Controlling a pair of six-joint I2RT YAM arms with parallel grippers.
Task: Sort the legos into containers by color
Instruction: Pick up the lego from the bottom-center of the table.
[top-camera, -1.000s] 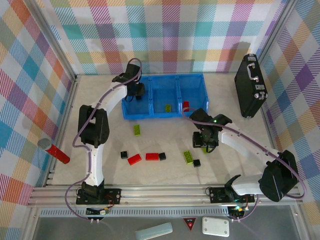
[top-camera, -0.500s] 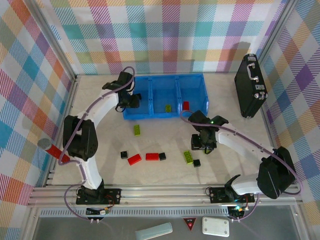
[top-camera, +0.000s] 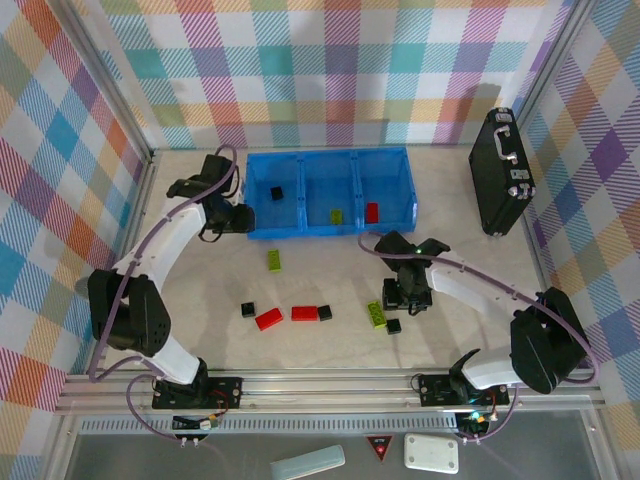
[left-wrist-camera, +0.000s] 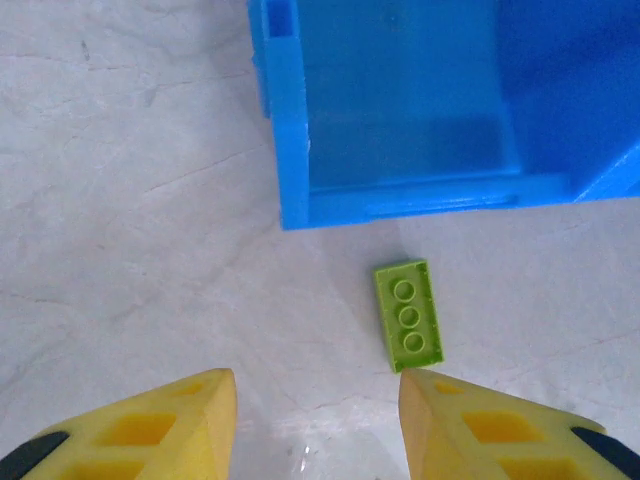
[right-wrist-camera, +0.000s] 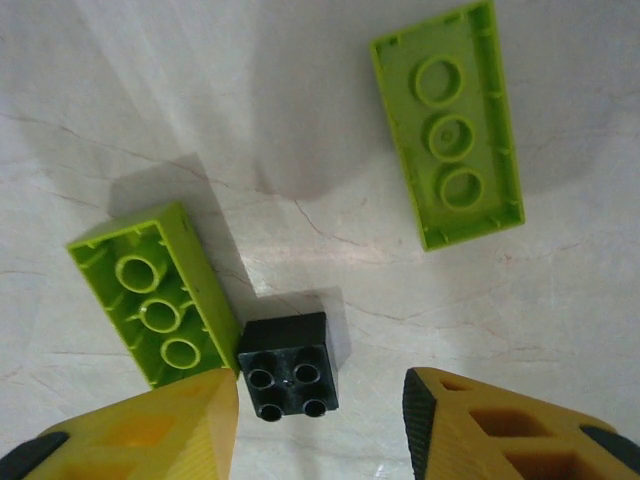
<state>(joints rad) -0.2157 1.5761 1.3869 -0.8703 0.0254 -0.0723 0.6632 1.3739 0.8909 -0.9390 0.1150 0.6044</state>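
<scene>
From above, your blue tray (top-camera: 330, 153) sits at 12 o'clock of the loose legos (top-camera: 304, 313).

Left wrist: the left gripper (left-wrist-camera: 318, 420) gapes empty. A lime brick (left-wrist-camera: 408, 314) lies at its 1 o'clock, so shift right before descending.

Right wrist: the right gripper (right-wrist-camera: 320, 430), spread wide and empty, frames the black square brick (right-wrist-camera: 287, 365). A second lime brick (right-wrist-camera: 150, 295) crowds it at 10 o'clock, so drop straight and pinch only the black one.

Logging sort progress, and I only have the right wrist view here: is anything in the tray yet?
Observer: Yes. In the blue tray, the left compartment holds one black brick.
Operator: The other compartments?
Observer: A lime brick lies in the middle one, a red brick in the right.
Operator: And the other arm?
Observer: The left gripper is open, just off the tray's near left corner.
</scene>
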